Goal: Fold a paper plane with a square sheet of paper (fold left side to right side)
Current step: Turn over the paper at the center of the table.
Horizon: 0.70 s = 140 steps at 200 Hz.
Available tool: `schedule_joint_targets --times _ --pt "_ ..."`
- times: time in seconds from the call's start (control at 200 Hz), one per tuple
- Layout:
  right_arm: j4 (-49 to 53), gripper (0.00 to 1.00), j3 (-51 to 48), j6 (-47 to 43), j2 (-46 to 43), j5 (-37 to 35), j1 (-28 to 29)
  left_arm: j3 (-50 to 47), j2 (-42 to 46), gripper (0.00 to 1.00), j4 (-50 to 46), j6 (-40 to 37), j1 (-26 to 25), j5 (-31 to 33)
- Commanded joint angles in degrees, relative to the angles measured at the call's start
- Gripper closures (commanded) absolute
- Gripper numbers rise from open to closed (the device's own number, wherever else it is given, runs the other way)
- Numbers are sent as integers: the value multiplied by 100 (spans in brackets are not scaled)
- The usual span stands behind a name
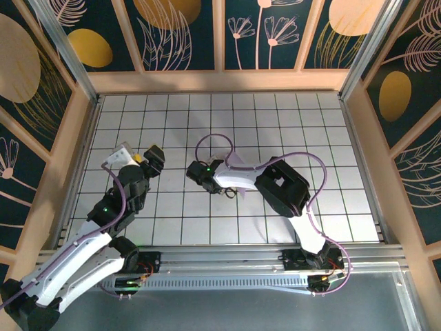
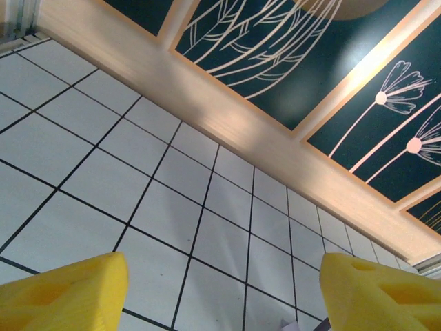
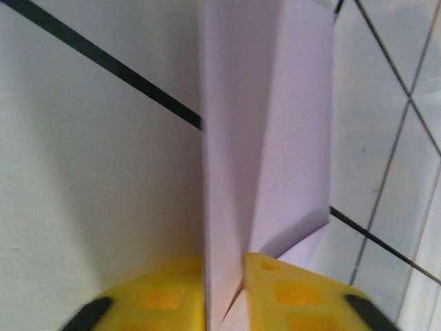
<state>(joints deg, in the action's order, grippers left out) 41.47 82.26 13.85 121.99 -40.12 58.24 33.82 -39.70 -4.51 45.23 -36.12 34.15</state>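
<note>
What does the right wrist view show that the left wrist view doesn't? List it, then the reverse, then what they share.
Right wrist view, not the left: the paper plane, folded lavender paper standing between the yellow fingers of the right gripper, which sit close against it.
Left wrist view, not the right: the left gripper with its fingers wide apart and nothing between them, the wooden rail, and the dark patterned wall panels beyond it.
Both: yellow fingertips at the bottom edge and the white gridded table.
</note>
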Motion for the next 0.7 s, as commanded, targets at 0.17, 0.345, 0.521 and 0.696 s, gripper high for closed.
schedule_joint_targets --times 0.17,0.345,0.521,0.696 --pt "-605 57 -286 266 -892 928 -149 154 -385 26 209 -194 -15 -533" --pt "-950 45 -668 339 -1635 1347 -366 206 -745 26 417 -208 -15 -900" --pt "-1506 37 -1263 424 -2544 1875 -714 254 -1177 25 628 -88 -11 -1275" --pt "-2457 27 -2154 633 -3553 2710 -1279 265 -1607 25 889 68 -11 -1593"
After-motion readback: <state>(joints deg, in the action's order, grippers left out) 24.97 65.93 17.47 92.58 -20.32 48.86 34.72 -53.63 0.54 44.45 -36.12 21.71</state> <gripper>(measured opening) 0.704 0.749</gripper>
